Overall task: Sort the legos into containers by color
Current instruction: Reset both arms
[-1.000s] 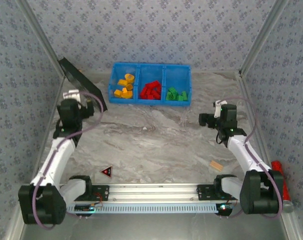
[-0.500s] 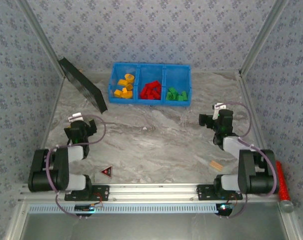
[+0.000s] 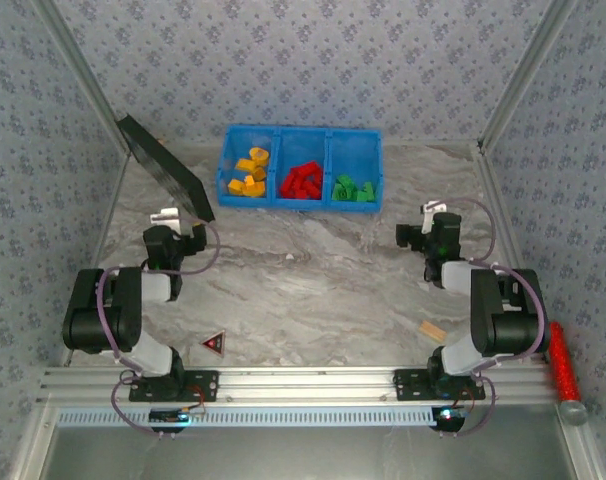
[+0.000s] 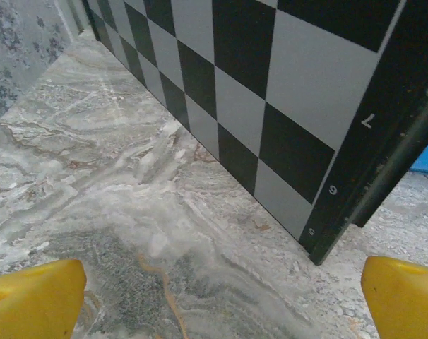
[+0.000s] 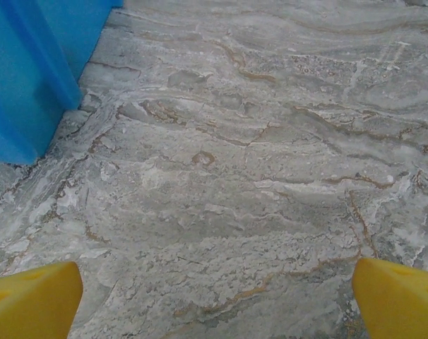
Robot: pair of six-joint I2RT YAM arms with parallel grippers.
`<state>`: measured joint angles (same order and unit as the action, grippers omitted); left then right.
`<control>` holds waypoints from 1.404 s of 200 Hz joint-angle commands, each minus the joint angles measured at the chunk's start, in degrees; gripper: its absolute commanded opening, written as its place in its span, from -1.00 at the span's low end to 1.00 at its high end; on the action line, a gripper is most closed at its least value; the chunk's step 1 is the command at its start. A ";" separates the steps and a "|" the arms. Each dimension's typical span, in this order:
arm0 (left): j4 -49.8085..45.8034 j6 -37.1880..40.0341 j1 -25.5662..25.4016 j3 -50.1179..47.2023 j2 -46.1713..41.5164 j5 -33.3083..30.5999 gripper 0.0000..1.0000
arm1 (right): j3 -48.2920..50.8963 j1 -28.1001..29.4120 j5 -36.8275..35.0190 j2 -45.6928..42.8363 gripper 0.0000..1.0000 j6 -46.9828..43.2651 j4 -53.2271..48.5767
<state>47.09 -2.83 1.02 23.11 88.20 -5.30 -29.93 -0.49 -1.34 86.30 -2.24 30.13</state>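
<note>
The left gripper [image 4: 214,300] has edged toward the blue bin [image 3: 301,131], spread empty, facing the checkered panel [image 3: 163,170] left of it. The legos [image 3: 301,181] sit sorted inside the bin. On its right, the right gripper [image 5: 214,300] is spread empty.

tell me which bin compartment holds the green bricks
The rightmost compartment of the bright blue plastic bin holds the green bricks; red ones lie in the middle, orange-yellow ones the left.

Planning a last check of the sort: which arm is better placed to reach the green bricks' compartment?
Probably the right. The right gripper, open, sits at the end of the blue bin holding the green bricks, the bin's corner close ahead. The left gripper faces the checkered panel.
</note>
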 commanded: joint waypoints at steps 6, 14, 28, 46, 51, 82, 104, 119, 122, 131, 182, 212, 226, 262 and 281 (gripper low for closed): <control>-0.92 0.69 0.51 0.70 -0.28 2.87 1.00 | -1.18 -0.34 -0.50 0.45 1.00 -0.66 1.45; -0.36 0.51 0.81 0.48 -0.19 3.50 1.00 | -0.89 0.10 -2.79 0.37 0.99 -0.36 1.97; -0.35 0.31 1.16 0.44 -0.23 4.13 0.99 | 1.75 0.75 -6.78 -0.32 0.99 0.47 6.05; 0.09 -0.05 1.85 0.21 -0.25 5.33 0.99 | 9.08 -0.24 -6.08 2.12 1.00 1.20 21.69; 0.11 -0.14 1.97 0.18 -0.31 5.59 0.99 | 9.51 0.16 -8.31 3.14 1.00 1.46 24.04; 0.19 -0.14 2.02 0.19 -0.31 5.74 1.00 | 7.57 -0.34 -7.30 0.56 1.00 2.28 15.54; 0.19 -0.16 2.02 0.18 -0.29 5.74 1.00 | 7.83 -0.54 -6.92 0.91 0.99 2.24 16.94; 0.19 -0.13 1.98 0.22 -0.30 5.74 0.99 | 7.87 -0.47 -7.01 0.88 1.00 2.24 16.89; 0.19 -0.09 2.00 0.18 -0.31 5.74 0.99 | 7.99 -0.47 -7.05 1.03 1.00 2.17 17.46; 0.19 -0.10 2.02 0.18 -0.31 5.74 0.99 | 7.92 -0.43 -7.09 0.92 1.00 2.15 17.13; 0.19 -0.10 1.95 0.13 -0.30 5.56 0.99 | 8.20 -0.12 -7.36 0.72 1.00 1.89 17.77; 0.19 -0.10 1.88 0.18 -0.31 5.48 1.00 | 8.14 -0.12 -7.36 0.80 1.00 1.89 17.77; 0.19 -0.12 1.83 0.18 -0.30 5.48 1.00 | 8.12 -0.08 -7.43 0.90 1.00 1.76 17.69; 0.11 -0.01 1.82 0.26 -0.24 5.43 0.99 | 7.95 0.14 -7.25 0.89 1.00 1.47 17.51; 0.02 0.01 1.84 0.27 -0.23 5.39 0.99 | 7.68 0.23 -7.19 0.97 1.00 1.30 17.22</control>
<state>46.46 -2.83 2.68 23.11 88.20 -0.82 -21.41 -0.49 -7.38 87.66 -0.91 46.15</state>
